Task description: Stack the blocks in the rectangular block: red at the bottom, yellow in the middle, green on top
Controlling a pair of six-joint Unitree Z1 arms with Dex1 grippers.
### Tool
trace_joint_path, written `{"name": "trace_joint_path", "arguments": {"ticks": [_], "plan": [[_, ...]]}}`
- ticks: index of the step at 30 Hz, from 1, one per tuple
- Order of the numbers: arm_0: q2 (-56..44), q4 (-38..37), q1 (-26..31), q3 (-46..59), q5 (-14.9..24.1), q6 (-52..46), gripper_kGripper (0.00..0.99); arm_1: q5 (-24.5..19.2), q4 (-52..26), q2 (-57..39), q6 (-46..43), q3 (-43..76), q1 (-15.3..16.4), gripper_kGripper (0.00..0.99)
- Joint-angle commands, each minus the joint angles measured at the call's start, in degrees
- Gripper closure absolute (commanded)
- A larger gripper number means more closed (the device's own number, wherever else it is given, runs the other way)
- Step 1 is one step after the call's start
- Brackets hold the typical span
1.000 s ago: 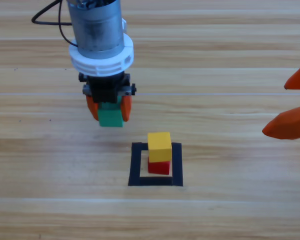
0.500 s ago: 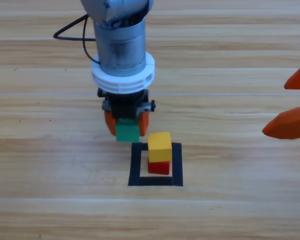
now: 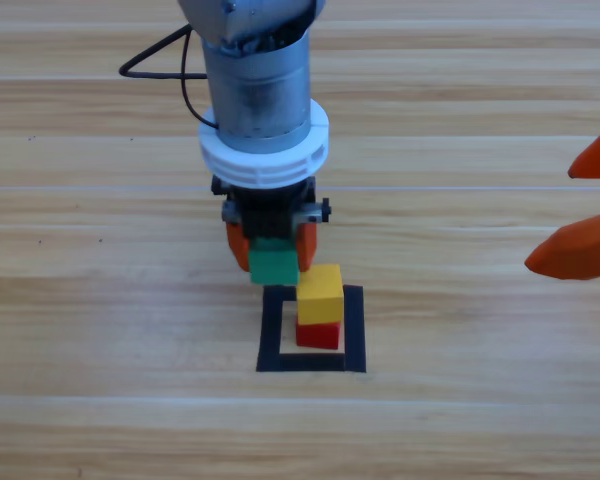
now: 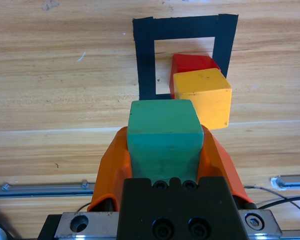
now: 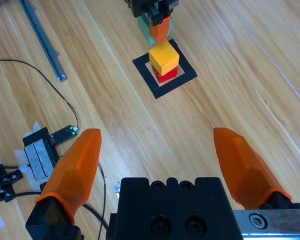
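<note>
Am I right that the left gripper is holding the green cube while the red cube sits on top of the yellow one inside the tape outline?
Not quite: the high view shows the yellow cube on top of the red cube, not the reverse. The rest holds: the left gripper grips the green cube, and the stack stands inside the tape outline.

The yellow cube point(image 3: 319, 293) sits on the red cube point(image 3: 318, 334) inside the tape rectangle point(image 3: 271, 330), mid-desk point(image 3: 80, 330). The green cube point(image 3: 274, 265), held in the left tool point(image 3: 272, 243), hangs just left of the yellow cube, over the rectangle's far-left corner. The right tool point(image 3: 580, 205) waits at the desk's right edge.
</note>
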Motion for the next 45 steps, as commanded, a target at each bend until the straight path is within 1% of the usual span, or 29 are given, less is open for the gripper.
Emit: {"name": "trace_joint_path", "arguments": {"ticks": [1,20,45], "plan": [[2.69,0.49,-2.32,-1.36,0.65,-1.58,0.990,1.28,-0.93,0.84,-0.73,1.73,-1.50,0.001],[6.12,0.49,-4.96,-4.26,1.53,-2.64,0.990,1.28,-0.93,1.45,-0.99,1.73,-1.58,0.001],[6.73,0.49,-4.96,-5.23,2.06,-2.64,0.990,1.37,-0.93,1.81,-1.16,1.82,-1.50,0.001]]}}
